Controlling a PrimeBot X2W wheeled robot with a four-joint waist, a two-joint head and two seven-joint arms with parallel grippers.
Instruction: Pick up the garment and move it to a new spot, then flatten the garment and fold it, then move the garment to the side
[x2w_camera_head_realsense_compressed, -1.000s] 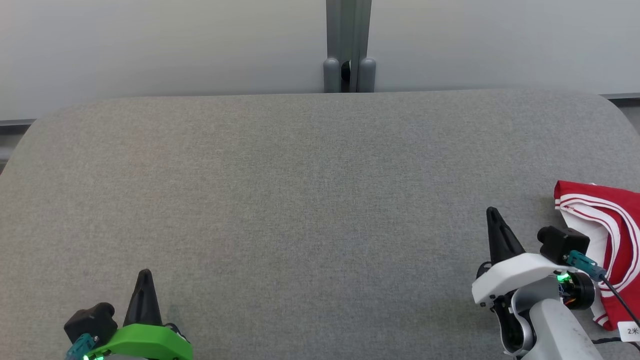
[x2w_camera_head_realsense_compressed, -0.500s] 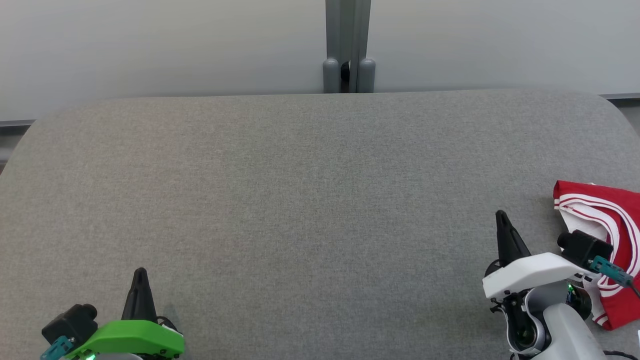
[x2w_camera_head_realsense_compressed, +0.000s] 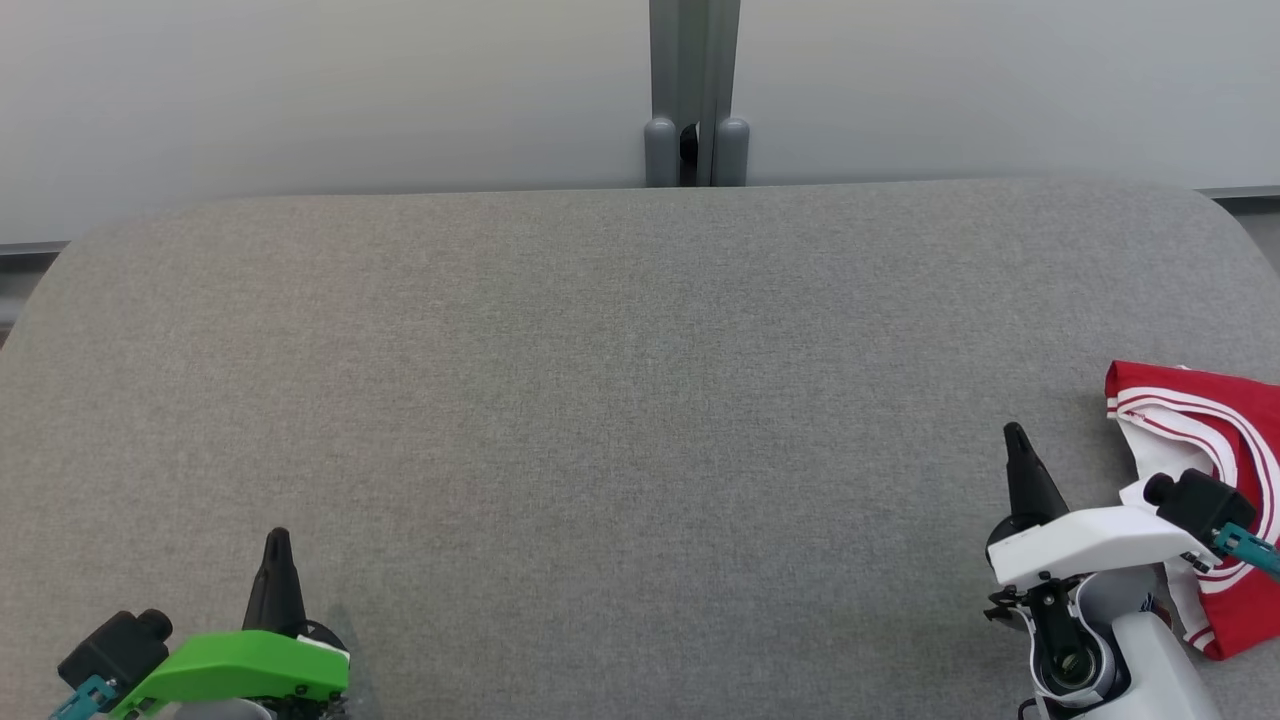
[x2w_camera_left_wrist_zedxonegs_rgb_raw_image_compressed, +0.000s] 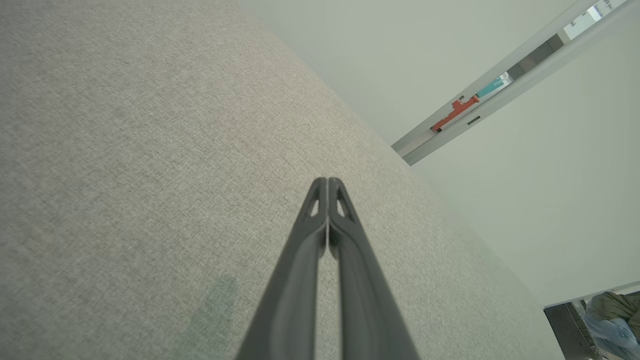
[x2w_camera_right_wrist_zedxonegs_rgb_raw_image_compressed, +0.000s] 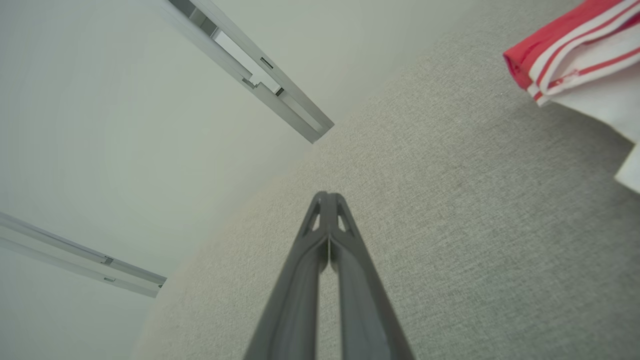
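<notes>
The garment (x2w_camera_head_realsense_compressed: 1225, 425), red with white stripes and a white inner side, lies folded at the far right edge of the grey table (x2w_camera_head_realsense_compressed: 620, 380); its corner also appears at the upper right of the right wrist view as the garment (x2w_camera_right_wrist_zedxonegs_rgb_raw_image_compressed: 575, 45). My right gripper (x2w_camera_head_realsense_compressed: 1017, 437) is shut and empty, a short way left of the cloth, not touching it. In its own wrist view the right gripper (x2w_camera_right_wrist_zedxonegs_rgb_raw_image_compressed: 327, 196) has both fingers pressed together. My left gripper (x2w_camera_head_realsense_compressed: 277, 540) sits shut and empty at the lower left, with the left gripper (x2w_camera_left_wrist_zedxonegs_rgb_raw_image_compressed: 328, 181) closed over bare fabric.
A grey post (x2w_camera_head_realsense_compressed: 696, 90) with two rounded caps stands behind the table's far edge against a pale wall. The table's rounded corners lie at the far left and far right. Some olive and light blue cloth shows beyond the table in the left wrist view.
Both arms have moved only slightly. The right gripper shifted right and lower, closer to the garment; the left slid left and slightly up. The garment has not moved.
</notes>
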